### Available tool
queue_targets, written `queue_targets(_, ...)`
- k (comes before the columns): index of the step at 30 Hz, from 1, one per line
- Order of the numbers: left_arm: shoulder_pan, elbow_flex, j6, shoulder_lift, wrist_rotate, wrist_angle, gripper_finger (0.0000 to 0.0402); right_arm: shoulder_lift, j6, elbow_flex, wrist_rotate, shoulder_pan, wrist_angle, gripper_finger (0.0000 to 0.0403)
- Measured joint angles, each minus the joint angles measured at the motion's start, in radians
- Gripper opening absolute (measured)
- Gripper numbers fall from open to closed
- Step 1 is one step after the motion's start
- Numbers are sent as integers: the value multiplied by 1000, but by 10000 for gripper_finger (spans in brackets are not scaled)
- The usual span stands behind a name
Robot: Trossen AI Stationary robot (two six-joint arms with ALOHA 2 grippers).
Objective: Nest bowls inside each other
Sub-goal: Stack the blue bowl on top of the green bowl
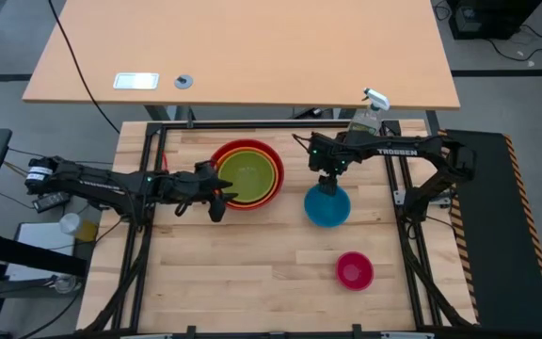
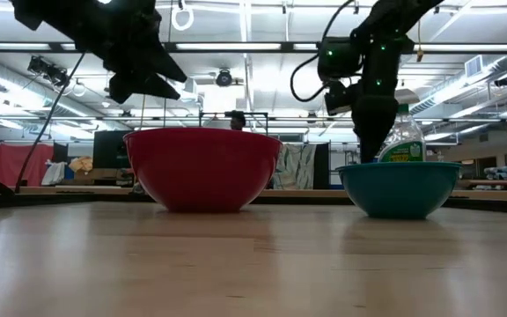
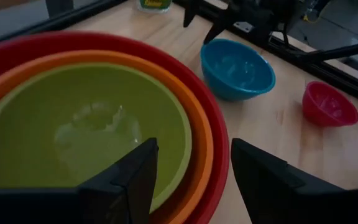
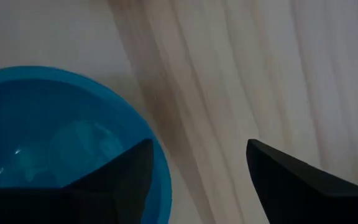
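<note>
While both pincers gape, right pincer point(image 1: 326, 185) hides blue bowl's point(image 1: 327, 207) rim — pink bowl point(image 1: 354, 270) apart.

From the low view you cannot see the orange and green bowls: the red bowl point(image 2: 202, 167) hides them. The blue bowl point(image 2: 400, 187) covers the spray bottle point(image 2: 402, 138) below its label. The right wrist picture cuts off the blue bowl, and the pink one seems out of sight.

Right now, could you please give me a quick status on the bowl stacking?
Left pincer open over stack rim. Right pincer open above blue bowl. Green, orange, red nested; pink bowl apart. Nothing blocking.
</note>
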Motion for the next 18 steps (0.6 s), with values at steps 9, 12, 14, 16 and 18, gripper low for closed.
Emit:
queue_targets(9,4,-4,-6,-2,-1,3,207,0,-20,-72,-90,-16,29,227)
queue_targets(12,5,-4,-4,-2,-1,3,207,0,-15,-100,-95,-10,44,218)
queue_targets(14,6,-4,1,-2,-2,3,207,0,-2,-122,-95,-8,60,212)
queue_targets(16,6,-4,1,-2,-2,3,207,0,16,-142,-94,-8,75,203)
queue_targets(18,6,-4,2,-2,-2,3,207,0,33,-154,-92,-8,85,193)
